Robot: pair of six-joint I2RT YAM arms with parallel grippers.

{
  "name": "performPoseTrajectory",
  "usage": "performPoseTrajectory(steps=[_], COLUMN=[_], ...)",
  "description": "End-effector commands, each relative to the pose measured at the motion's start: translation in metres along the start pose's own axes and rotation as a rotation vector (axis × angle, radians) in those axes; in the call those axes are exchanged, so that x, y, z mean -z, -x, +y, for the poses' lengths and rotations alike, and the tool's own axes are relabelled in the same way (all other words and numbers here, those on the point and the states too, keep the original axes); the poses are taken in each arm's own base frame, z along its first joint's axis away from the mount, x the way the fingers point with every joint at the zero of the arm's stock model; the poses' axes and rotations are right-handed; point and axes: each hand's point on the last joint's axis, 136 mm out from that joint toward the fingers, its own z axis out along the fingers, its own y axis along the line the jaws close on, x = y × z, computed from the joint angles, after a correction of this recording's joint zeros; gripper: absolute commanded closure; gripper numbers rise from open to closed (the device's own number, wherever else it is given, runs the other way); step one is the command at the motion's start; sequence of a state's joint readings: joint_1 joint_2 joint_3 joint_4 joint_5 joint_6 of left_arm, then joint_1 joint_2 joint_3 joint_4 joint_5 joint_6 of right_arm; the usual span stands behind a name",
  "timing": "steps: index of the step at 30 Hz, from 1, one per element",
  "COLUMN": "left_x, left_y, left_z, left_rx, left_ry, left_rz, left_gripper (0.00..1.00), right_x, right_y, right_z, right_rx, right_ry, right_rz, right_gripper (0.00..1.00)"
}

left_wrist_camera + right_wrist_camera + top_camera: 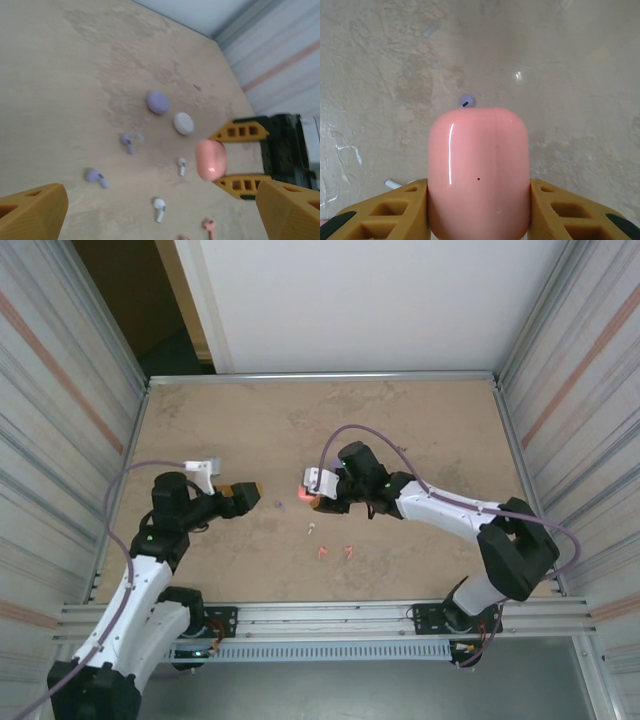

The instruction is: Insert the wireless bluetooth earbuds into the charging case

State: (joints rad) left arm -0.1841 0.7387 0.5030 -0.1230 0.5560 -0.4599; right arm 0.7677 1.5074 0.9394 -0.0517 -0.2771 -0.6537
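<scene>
Earbuds: coral pair (322, 553) lies loose on the table (220, 420), nearest the arm bases; white pair (181, 166) and purple pair (128, 142) are scattered just beyond.
Coral case (478, 150): looks shut, pinched across its sides by the right gripper (477, 192).
Left gripper (252, 493): spread wide, holding nothing, hovering near the purple pair.
Your step: hold that case level and firm, get its lid up, then seat each coral bud stem-first.
Spare cases: purple case (158, 102) and white case (183, 123) rest farther back.
</scene>
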Motion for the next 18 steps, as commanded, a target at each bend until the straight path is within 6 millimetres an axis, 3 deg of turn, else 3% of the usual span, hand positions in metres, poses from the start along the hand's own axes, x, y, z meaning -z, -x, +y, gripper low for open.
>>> performPoseTrajectory(steps=[1,8,18], left_x=[-0.006,-0.031,-0.058], left_y=[0.013,0.004,0.001], left_z=[-0.038,-0.074,-0.093], left_rx=[-0.046,-0.073,-0.015], left_ry=[-0.146,-0.247,-0.326], left_rz=[-0.009,0.061,0.104], left_gripper=[0.04,0.06,0.16], right_x=[0.018,0.036,0.059], right_y=[0.016,0.025,0.038], right_z=[-0.017,-0.023,-0.027], right_rx=[-0.015,-0.019,-0.011], right_ry=[-0.085,-0.149,-0.212], right_rz=[-0.067,-0.128,-0.200], right_gripper=[0.63,0.63,0.63])
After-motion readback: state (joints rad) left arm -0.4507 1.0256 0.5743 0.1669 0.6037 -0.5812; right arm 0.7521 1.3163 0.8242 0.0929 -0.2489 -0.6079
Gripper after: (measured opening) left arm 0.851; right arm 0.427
